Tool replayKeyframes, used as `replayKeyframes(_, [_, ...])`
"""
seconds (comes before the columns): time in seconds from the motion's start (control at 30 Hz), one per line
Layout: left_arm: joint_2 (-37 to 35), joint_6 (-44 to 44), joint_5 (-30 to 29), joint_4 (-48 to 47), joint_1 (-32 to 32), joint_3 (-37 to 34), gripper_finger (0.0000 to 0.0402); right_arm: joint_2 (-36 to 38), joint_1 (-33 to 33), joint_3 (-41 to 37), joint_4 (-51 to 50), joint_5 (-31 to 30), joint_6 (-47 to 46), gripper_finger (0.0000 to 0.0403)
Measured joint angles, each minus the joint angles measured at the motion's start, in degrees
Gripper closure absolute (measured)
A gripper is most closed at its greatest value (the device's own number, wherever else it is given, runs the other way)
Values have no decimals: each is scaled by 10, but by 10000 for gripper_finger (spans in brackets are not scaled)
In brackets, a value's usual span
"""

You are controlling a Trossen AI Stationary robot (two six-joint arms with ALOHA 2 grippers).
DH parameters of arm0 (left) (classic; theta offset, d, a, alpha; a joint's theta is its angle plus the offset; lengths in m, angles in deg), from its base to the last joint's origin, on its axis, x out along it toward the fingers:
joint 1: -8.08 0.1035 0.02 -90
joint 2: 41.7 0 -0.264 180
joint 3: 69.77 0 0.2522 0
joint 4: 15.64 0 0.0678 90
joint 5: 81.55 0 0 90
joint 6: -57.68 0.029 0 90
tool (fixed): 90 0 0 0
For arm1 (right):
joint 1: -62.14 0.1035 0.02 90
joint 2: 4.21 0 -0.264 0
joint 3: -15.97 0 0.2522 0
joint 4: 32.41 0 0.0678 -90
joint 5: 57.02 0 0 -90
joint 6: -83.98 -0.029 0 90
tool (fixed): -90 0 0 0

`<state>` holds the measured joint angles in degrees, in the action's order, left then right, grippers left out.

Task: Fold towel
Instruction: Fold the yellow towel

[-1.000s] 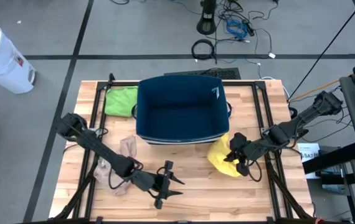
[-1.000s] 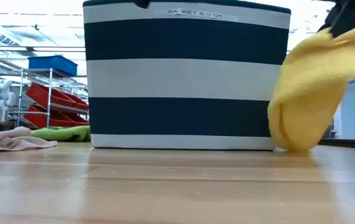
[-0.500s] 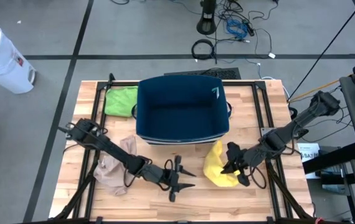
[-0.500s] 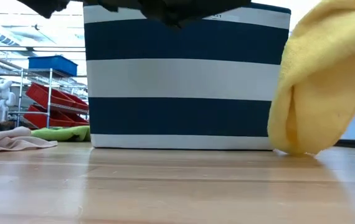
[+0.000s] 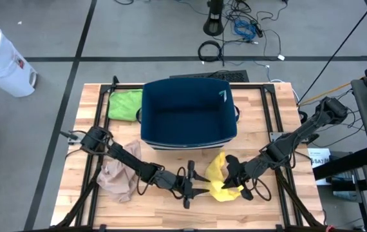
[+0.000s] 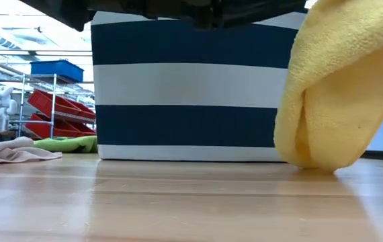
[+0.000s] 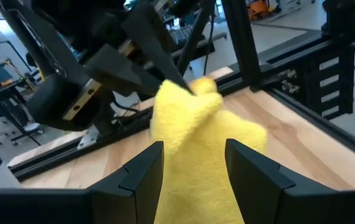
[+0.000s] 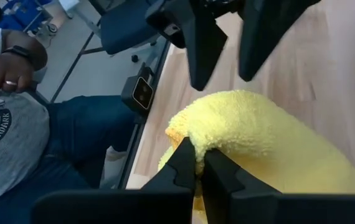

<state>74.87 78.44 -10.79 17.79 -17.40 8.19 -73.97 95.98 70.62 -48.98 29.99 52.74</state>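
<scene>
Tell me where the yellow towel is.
In the high view the yellow towel hangs from the shut right claw, just in front of the striped basket, with the open left claw beside it.

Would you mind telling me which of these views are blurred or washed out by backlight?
Low view: the room behind is bright, the dark arms overhead are blurred silhouettes, and the yellow towel is soft. Left wrist view: the left gripper fingers are fairly sharp. Right wrist view: the right gripper is fairly sharp. High view: evenly lit.
</scene>
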Motion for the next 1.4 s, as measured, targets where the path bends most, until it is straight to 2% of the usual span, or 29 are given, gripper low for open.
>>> replayKeyframes(0.27, [1,8,3,-12,11,6,223,-15,-4,0,58,2,35,399])
replayKeyframes(0.53, [1,-7,19,-12,18,6,230,-16,-5,0,61,4,39,399])
replayKeyframes(0.63, [1,-7,47,-13,24,6,265,-16,-5,0,61,4,39,397])
replayKeyframes(0.8, [1,-5,76,-16,32,6,375,-16,-5,0,60,3,43,383])
replayKeyframes(0.93, [1,8,81,-22,33,6,396,-16,-5,0,46,-2,45,368])
replayKeyframes(1.07, [0,23,51,-38,22,6,398,-16,2,0,-2,-15,35,330])
replayKeyframes(1.27, [0,20,-5,-101,6,5,399,-16,25,0,-101,-17,-19,236])
replayKeyframes(1.4, [0,8,-41,-129,-2,5,400,-16,45,-4,-153,-59,-68,200])
